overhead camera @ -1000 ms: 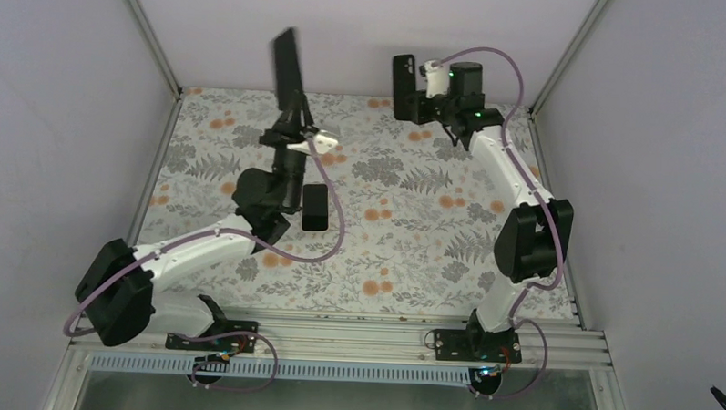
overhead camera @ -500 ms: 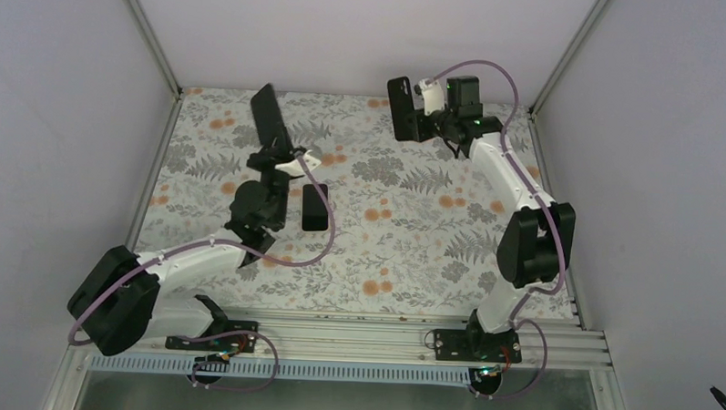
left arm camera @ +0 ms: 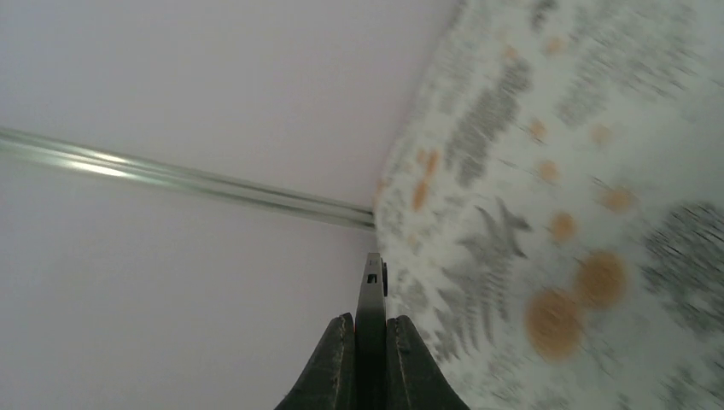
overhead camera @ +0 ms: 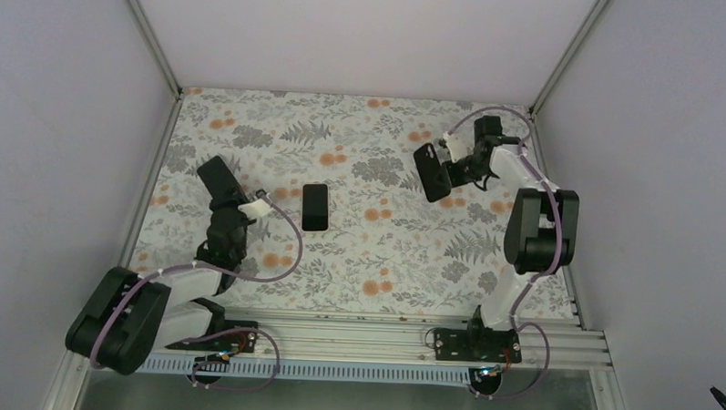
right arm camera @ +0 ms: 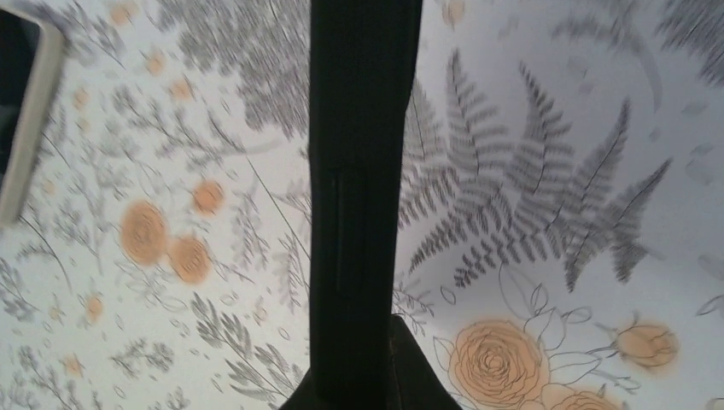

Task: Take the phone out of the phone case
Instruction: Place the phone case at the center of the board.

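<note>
My left gripper is shut on the phone, a thin dark slab seen edge-on between the fingers, held low over the left side of the table. My right gripper is shut on the black phone case, a thicker slab with a moulded button outline on its edge, tilted above the far right of the table. The two held things are far apart.
A second black slab with a pale rim lies flat near the middle of the floral table. White walls and metal frame posts close in the left, right and back sides.
Both arms have come down from held high. The left arm pulled back to the near left with the phone. The right arm swung right and lower with the case.
</note>
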Robot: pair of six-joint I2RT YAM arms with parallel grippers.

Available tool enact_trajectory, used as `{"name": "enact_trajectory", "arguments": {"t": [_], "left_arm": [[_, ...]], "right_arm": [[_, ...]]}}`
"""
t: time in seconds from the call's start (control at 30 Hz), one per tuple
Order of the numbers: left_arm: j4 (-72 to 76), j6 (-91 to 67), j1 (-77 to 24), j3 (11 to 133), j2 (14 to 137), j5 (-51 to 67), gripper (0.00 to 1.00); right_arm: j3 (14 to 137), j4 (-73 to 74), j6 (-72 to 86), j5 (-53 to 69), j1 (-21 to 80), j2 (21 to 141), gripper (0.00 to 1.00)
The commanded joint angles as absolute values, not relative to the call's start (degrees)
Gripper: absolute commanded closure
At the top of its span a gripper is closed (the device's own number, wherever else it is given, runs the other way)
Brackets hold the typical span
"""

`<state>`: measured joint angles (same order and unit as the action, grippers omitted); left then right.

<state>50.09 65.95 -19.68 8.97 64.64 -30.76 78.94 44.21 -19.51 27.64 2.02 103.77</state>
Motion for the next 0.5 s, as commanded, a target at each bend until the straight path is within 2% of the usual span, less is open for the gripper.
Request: {"name": "enact_trajectory", "arguments": {"t": [0.0,0.17,0.2,0.27,0.33,0.4,0.43,0.47], "left_arm": [[56.0,68.8,-18.8,5.5,70.6,-26.2,0.98],[65.9,71.3,-19.2,1.7,80.0,-26.6,0.97],[66.3,71.5,-19.4,1.1,80.6,-26.5,0.93],[60.6,70.5,-20.4,0.9,79.6,-25.6,0.83],[50.7,67.0,-21.3,1.5,74.8,-23.4,0.73],[33.9,61.0,-21.8,5.8,67.3,-17.6,0.50],[23.0,57.9,-21.7,9.1,63.1,-13.1,0.36],[14.7,55.2,-21.6,12.2,59.7,-8.4,0.25]], "right_arm": [[78.1,49.7,-25.1,30.3,0.9,108.9,0.97],[79.6,53.2,-26.3,28.1,-0.3,114.6,0.96],[79.9,53.7,-26.1,26.7,-0.4,115.0,0.89],[79.9,52.7,-24.6,20.4,-0.5,114.4,0.62],[79.6,51.4,-23.5,11.7,-0.4,112.3,0.49],[79.9,50.2,-22.4,3.0,-0.1,109.6,0.27],[80.2,49.8,-22.5,-0.7,0.1,108.0,0.11],[80.7,49.9,-22.8,-3.4,0.5,106.5,0.02]]}}
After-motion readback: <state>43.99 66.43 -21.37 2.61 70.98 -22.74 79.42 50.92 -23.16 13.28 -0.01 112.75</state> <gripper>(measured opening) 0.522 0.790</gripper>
